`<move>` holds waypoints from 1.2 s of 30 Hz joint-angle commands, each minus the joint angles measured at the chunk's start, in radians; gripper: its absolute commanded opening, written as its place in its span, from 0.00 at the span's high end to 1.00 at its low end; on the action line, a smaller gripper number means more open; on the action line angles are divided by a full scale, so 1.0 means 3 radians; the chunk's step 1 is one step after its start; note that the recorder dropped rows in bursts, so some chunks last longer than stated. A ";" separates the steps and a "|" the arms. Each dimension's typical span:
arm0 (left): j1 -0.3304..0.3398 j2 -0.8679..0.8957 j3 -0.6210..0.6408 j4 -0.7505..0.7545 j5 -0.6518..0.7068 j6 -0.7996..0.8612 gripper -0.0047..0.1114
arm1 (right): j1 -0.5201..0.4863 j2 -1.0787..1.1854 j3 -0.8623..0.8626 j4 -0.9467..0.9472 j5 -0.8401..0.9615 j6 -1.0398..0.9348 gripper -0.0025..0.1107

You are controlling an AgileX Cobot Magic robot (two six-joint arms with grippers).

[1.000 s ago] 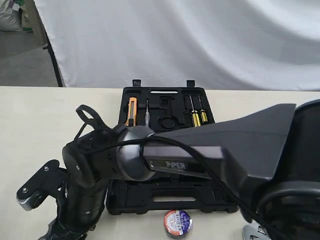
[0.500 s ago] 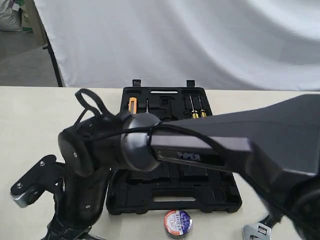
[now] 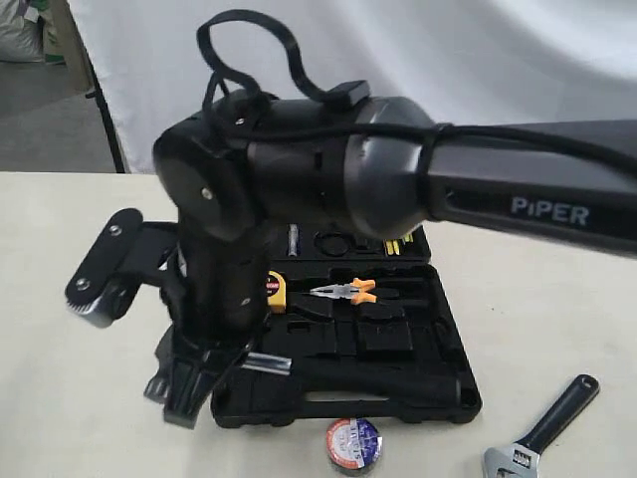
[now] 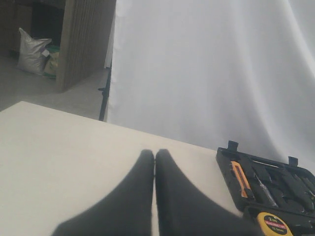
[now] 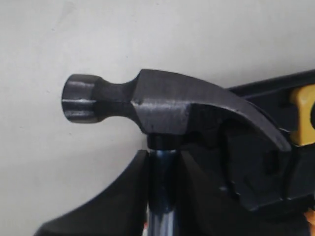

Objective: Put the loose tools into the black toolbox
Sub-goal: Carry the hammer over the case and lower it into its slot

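Right gripper (image 5: 162, 164) pinched the hammer (image 5: 167, 105) by its neck, lower left in the exterior view, claw overlapping the black toolbox (image 3: 418, 403) edge. That claw could snag there, or the handle's weight could twist it loose.

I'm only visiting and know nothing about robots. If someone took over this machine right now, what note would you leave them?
Left gripper: shut, empty, over the table.
Right gripper: shut on the hammer just below its head, at the left edge of the black toolbox as the exterior view shows it.
Wrench: on the table, right of the toolbox.
Tape roll: on the table, in front of the toolbox.
Done: hammer gripped, not released.
Left: place the hammer, then the wrench and tape roll.
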 commanded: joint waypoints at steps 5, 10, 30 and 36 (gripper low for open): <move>0.0084 -0.0011 -0.0009 0.0015 -0.0024 -0.0016 0.95 | -0.0529 0.0136 -0.0027 0.0048 -0.0009 -0.0811 0.98; 0.0084 -0.0011 -0.0009 0.0015 -0.0024 -0.0016 0.95 | -0.0729 0.0307 -0.0027 0.0048 -0.0009 -0.1013 0.98; 0.0084 -0.0011 -0.0009 0.0015 -0.0024 -0.0016 0.95 | -0.0785 0.0423 -0.0027 0.0696 -0.0346 -0.1835 0.98; 0.0084 -0.0011 -0.0009 0.0015 -0.0024 -0.0016 0.95 | -0.0785 0.0431 -0.0027 0.0736 -0.0346 -0.1948 0.98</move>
